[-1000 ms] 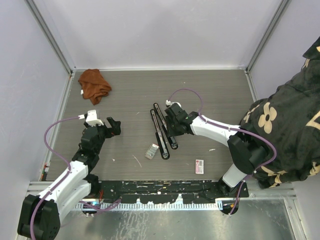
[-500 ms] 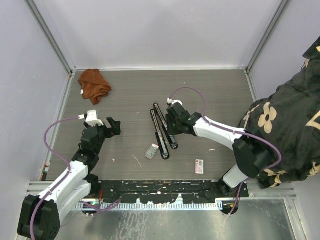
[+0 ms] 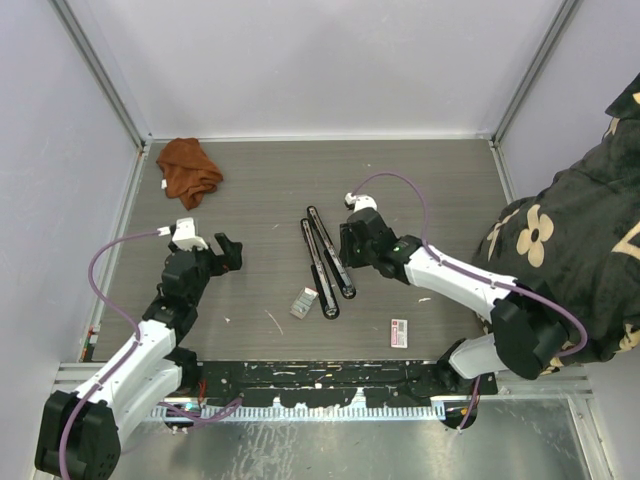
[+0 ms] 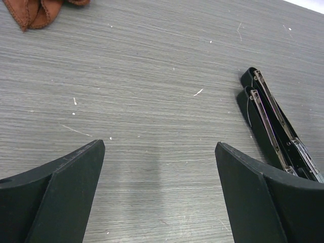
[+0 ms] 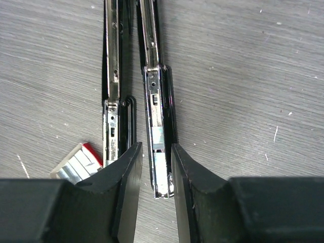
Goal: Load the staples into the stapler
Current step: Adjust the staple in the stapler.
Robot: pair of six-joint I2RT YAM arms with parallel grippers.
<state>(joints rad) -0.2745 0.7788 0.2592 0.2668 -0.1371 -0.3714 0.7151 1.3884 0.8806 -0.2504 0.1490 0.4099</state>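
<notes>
Right gripper point(image 5: 156, 152): fingers set narrow, held above the near tip of the stapler point(image 5: 154, 101). A slit shows on the left side of the rail, so I judge nothing is pinched. The stapler lies opened flat, with its long axis running straight away from my tips, in line with the gap. A paler silvery stretch sits in the channel just ahead; I cannot tell whether it is a strip. Just left, a second stapler point(image 5: 112, 76) lies almost parallel. Beyond its near end, the tray of staples point(image 5: 80, 164) is low and left of my fingers. The second stapler stands between, so reaching the tray means passing over it. The left gripper point(image 4: 159, 146) is wide and empty, well apart. The box point(image 3: 399, 332) lies near the table point(image 3: 450, 180) front, the cloth point(image 3: 188, 168) in the far-left corner.
</notes>
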